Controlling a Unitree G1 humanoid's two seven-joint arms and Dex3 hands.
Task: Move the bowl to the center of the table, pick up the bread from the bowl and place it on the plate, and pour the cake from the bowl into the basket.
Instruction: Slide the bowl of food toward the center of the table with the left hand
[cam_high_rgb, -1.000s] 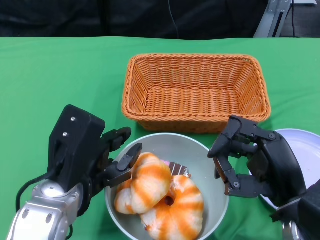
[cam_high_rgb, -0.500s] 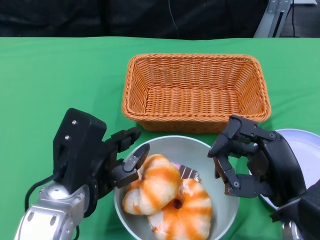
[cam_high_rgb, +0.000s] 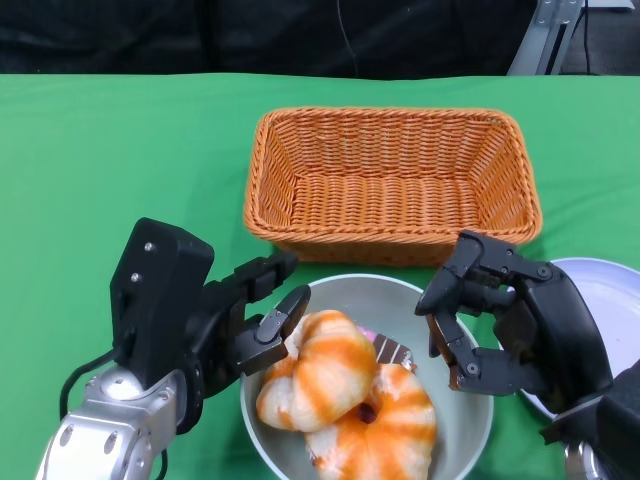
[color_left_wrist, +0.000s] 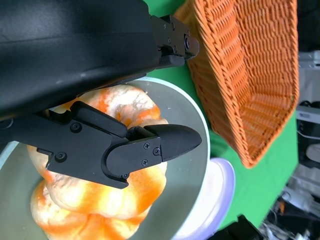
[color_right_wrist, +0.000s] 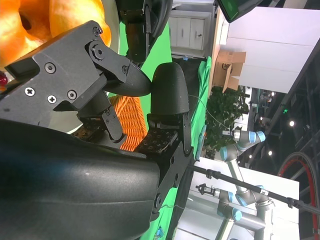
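While the pale bowl (cam_high_rgb: 452, 420) sat at the near edge of the green table (cam_high_rgb: 100, 150), just in front of the wicker basket (cam_high_rgb: 392, 180), it carried two orange-striped breads (cam_high_rgb: 325, 375) heaped together, with a dark slice of cake (cam_high_rgb: 392, 352) peeking out behind them. On the bowl's left rim, the left hand (cam_high_rgb: 215, 320) was spread open, one finger over the edge and against the nearer bread, another stretched outside the wall. At the bowl's right side hung the right hand (cam_high_rgb: 500, 325), fingers curled inward with a gap between them, gripping nothing, close to the rim; whether it touched was hard to tell. Beyond that hand, a white plate (cam_high_rgb: 615, 300) lay at the table's right edge, partly hidden.
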